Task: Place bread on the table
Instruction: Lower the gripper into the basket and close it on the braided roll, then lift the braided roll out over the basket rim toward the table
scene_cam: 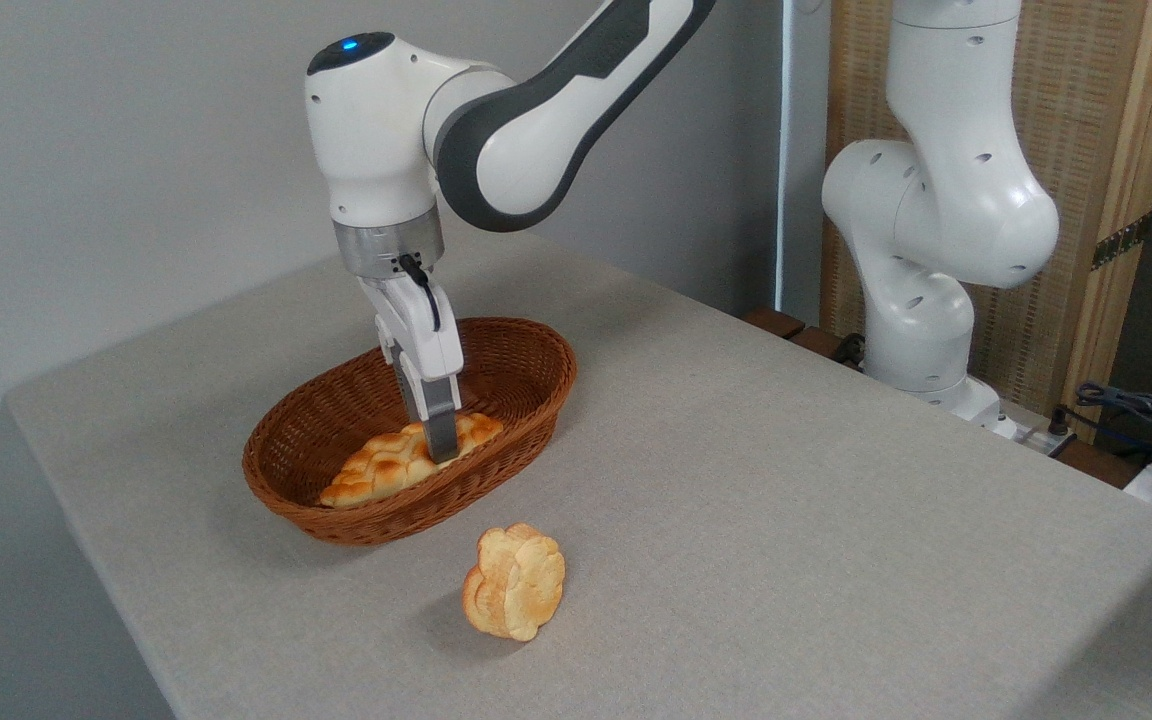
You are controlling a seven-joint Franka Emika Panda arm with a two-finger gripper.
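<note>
My hand: my hand (439, 440) points straight down into the basket, its tips on the right half of the bread; only the near finger (441, 425) shows clearly, so I cannot tell whether I am pinching the loaf or merely touching it.
Bread: the bread (391, 466) lies lengthwise inside the basket, along its near wall, its left tip low against the weave and its right end under my hand.
Basket: the oval brown wicker basket (521, 350) sits on the table toward the left side, nearer the back-left corner than the front edge, its long axis running from front-left to back-right.
Bun: a small round flower-shaped bun (515, 596) stands on its edge on the table, just in front of the basket and apart from it, toward the front edge.
Table: the light-grey table (786, 500) carries the basket and the bun; its right half is bare cloth.
My arm: my arm (536, 110) reaches in from the upper right, with the wrist above the basket's middle.
Base: my white base column (936, 230) stands beyond the table's right-hand far edge.
</note>
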